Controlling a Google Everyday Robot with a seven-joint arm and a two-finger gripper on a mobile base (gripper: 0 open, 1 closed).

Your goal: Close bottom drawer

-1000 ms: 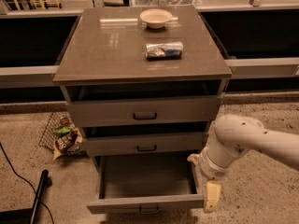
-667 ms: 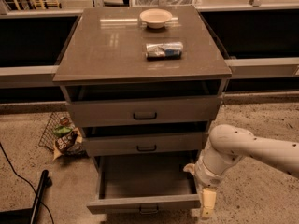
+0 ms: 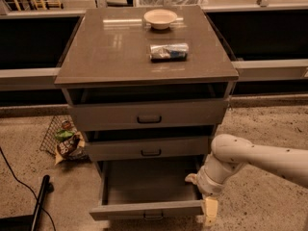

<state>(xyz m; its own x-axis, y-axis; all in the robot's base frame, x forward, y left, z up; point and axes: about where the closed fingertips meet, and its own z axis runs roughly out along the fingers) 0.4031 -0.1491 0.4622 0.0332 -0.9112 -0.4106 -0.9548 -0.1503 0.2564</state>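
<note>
The bottom drawer [image 3: 147, 209] is pulled far out of the grey cabinet, its thin front panel low in the view with a small dark handle [image 3: 154, 217]. Its inside looks bare. My gripper [image 3: 207, 214] hangs at the drawer's front right corner, beside the front panel, at the end of the white arm [image 3: 250, 159] that comes in from the right. The middle drawer [image 3: 150, 148] and top drawer [image 3: 148, 114] above stand slightly out.
On the cabinet top [image 3: 106, 47] lie a white bowl [image 3: 160, 18] and a can on its side [image 3: 168, 51]. A wire basket with packets [image 3: 65, 138] sits on the floor at left. A black cable and pole [image 3: 38, 201] lie lower left.
The arm has moved down and left, bringing the gripper lower beside the bottom drawer's front right corner. The drawer stays pulled out.
</note>
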